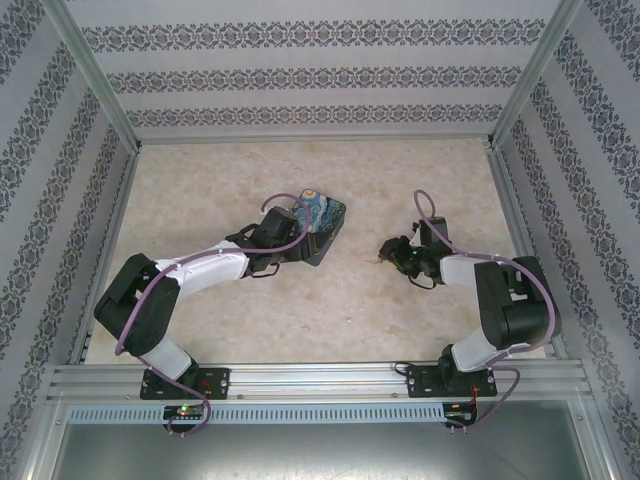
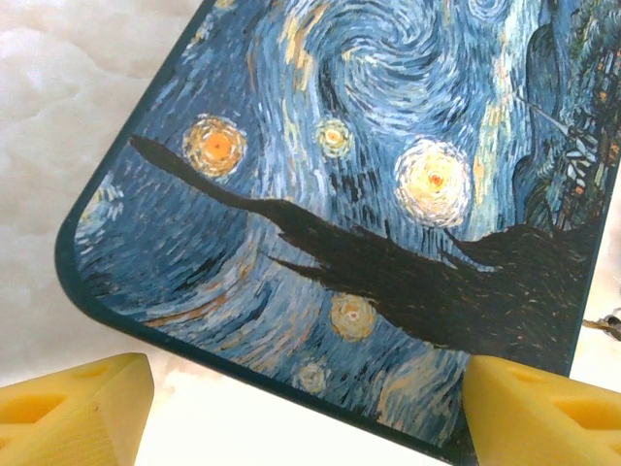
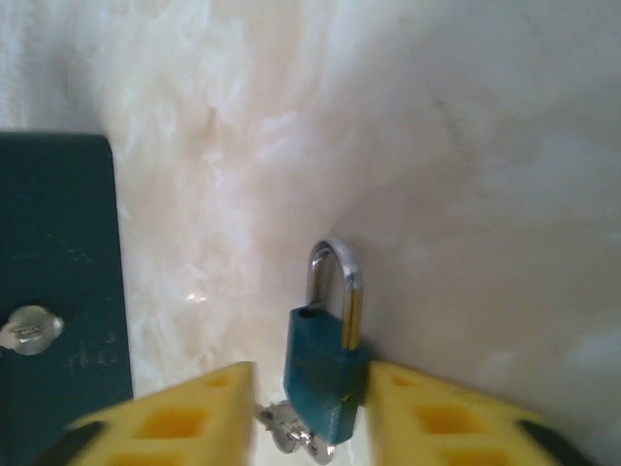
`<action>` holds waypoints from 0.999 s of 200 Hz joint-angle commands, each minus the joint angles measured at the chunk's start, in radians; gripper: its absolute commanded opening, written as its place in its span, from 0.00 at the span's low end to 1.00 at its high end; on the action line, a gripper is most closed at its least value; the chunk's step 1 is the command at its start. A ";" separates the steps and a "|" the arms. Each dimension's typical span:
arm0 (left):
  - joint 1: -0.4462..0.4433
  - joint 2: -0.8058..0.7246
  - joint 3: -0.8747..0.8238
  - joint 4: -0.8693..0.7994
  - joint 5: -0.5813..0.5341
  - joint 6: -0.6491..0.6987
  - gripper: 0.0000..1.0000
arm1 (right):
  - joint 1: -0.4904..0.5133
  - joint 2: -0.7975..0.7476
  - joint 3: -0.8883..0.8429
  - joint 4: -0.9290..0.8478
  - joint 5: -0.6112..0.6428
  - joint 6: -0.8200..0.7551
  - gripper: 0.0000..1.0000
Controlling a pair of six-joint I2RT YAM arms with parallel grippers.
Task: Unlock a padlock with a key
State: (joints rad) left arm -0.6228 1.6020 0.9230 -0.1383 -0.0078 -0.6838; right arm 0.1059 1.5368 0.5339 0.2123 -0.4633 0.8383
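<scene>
Padlock (image 3: 323, 374), one; key (image 3: 291, 434), one, beneath it; painted box (image 2: 388, 194), one.

No legible txt, nos. or brand marks anywhere. The box lid (image 2: 388, 194) carries a painted print, swirls and stars, w/o any lettering to read. The tab (image 3: 29, 328), silvery, on the box's teal side, has faint dark marks, too blurred to make out. The padlock (image 3: 325, 364) has a plain-looking teal body; any stamp on it or on the shackle is too small and soft to tell.
</scene>
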 commanded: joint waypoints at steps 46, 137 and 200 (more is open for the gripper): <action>-0.011 -0.070 -0.008 -0.214 -0.015 0.034 0.95 | -0.047 -0.243 -0.060 -0.085 0.059 0.039 0.57; 0.000 -0.283 0.029 -0.300 -0.102 0.076 1.00 | -0.048 -0.395 0.000 -0.213 0.049 -0.027 0.88; 0.146 -0.510 -0.017 -0.356 -0.297 0.198 1.00 | -0.050 -0.500 0.199 -0.453 0.307 -0.233 0.98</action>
State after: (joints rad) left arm -0.5373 1.1717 0.9257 -0.4580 -0.1806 -0.5770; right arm 0.0608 1.0840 0.6483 -0.1314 -0.3340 0.7254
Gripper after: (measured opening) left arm 0.995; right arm 0.981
